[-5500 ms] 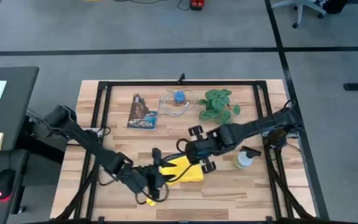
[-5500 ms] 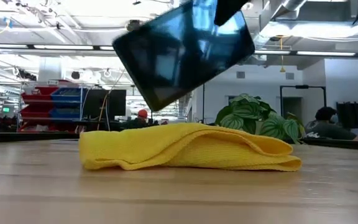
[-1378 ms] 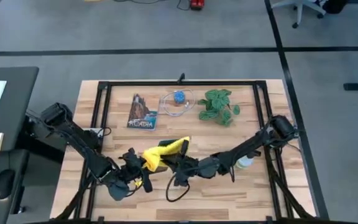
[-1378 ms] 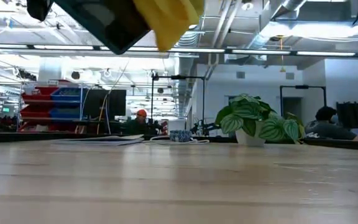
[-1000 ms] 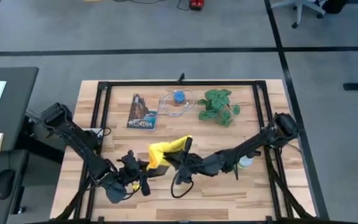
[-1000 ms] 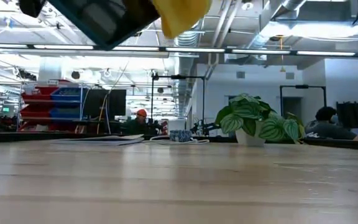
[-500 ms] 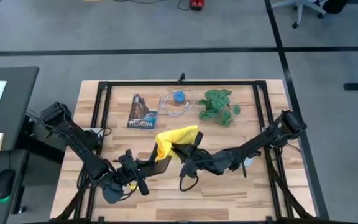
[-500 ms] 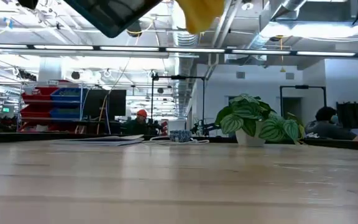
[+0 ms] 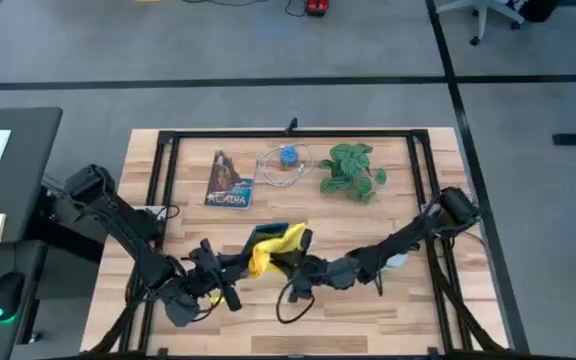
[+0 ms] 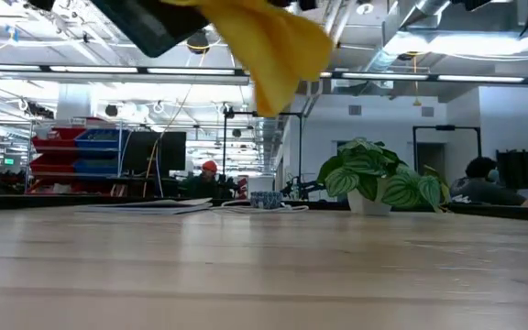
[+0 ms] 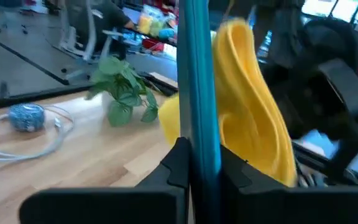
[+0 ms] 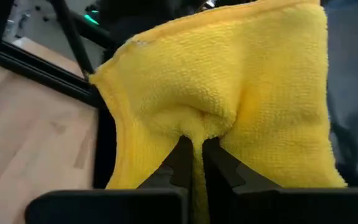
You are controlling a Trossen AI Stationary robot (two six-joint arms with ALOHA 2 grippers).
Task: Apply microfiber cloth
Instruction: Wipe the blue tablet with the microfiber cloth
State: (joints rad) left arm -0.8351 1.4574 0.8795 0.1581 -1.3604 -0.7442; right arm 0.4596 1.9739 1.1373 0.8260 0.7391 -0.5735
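Left gripper (image 11: 194,163) clamped the teal-backed tablet (image 9: 265,233) aloft; right gripper (image 12: 193,155), at its 3 o'clock, pinched the microfiber cloth (image 12: 229,99) against it. Wiping appeared underway (completion unclear).

I see a wooden table (image 9: 368,300) bearing a book (image 9: 230,181), coiled cable (image 9: 285,165), potted plant (image 9: 352,168) and bottle (image 9: 397,261).

Left claw (image 11: 197,163) pinches teal-edged tablet (image 11: 197,74) beside yellow cloth (image 11: 250,99).
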